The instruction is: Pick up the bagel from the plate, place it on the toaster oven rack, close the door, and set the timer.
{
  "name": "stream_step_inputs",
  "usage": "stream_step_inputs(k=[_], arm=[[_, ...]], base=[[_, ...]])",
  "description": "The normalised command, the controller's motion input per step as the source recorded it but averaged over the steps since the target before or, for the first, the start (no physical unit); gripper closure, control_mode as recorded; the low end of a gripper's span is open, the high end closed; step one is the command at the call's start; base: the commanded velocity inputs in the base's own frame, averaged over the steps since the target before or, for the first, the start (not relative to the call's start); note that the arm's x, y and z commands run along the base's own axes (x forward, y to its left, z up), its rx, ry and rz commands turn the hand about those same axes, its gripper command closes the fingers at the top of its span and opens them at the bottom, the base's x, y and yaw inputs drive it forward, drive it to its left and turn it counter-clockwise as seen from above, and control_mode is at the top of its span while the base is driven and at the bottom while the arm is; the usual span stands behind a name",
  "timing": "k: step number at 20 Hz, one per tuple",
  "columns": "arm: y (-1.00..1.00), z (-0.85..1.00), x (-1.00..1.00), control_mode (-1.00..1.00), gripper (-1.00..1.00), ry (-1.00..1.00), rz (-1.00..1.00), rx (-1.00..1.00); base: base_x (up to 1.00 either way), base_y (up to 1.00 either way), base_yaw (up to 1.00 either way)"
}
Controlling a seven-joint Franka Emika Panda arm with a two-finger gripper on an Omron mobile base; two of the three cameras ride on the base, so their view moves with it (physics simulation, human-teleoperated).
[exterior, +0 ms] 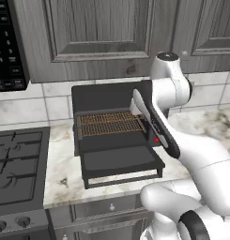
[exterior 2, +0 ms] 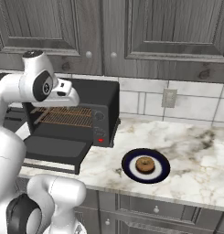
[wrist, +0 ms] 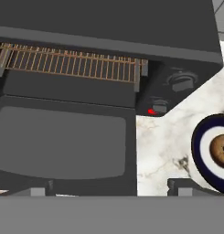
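Bagel point(exterior 2: 144, 165) sits untouched on the plate point(exterior 2: 146, 177), right of the toaster oven point(exterior 2: 104, 98) — door point(exterior 2: 54, 148) down, rack point(exterior 2: 63, 116) bare.
My claw point(wrist: 111, 189) gapes wide, holding nothing. I should swing right, centre over the bagel, descend straight — the right base view shows it whole; my hand view clips it.

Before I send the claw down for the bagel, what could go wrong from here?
1. The door hangs open over the counter edge beside the plate; a low swing toward the rack may clip it.
2. The bagel sits loose on the plate; an off-centre grip could push it aside.
3. The open claw hangs over the door, not the bagel, so it must shift sideways first.
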Motion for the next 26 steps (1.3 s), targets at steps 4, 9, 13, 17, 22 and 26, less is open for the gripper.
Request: stream_step_inputs(k=[4,9,13,17,22,26], arm=[[0.61,-0.26,-0.38,-1.00,-1.00,-0.05,0.01,-0.18],[0.61,-0.25,-0.11,-1.00,-1.00,0.00,0.04,-0.19],[0.61,-0.26,0.00,-1.00,-1.00,0.07,0.06,-0.21],[0.54,-0.15,0.00,-1.00,-1.00,0.09,0.06,-0.18],[0.52,-0.12,0.10,-1.00,-1.00,0.11,0.05,-0.19],[0.38,-0.08,0.34,-1.00,-1.00,0.13,0.04,-0.18]], base=[[0.00,0.00,0.00],[0.00,0.00,0.00],[0.00,0.00,0.00],[0.00,0.00,0.00],[0.00,0.00,0.00],[0.00,0.00,0.00]])
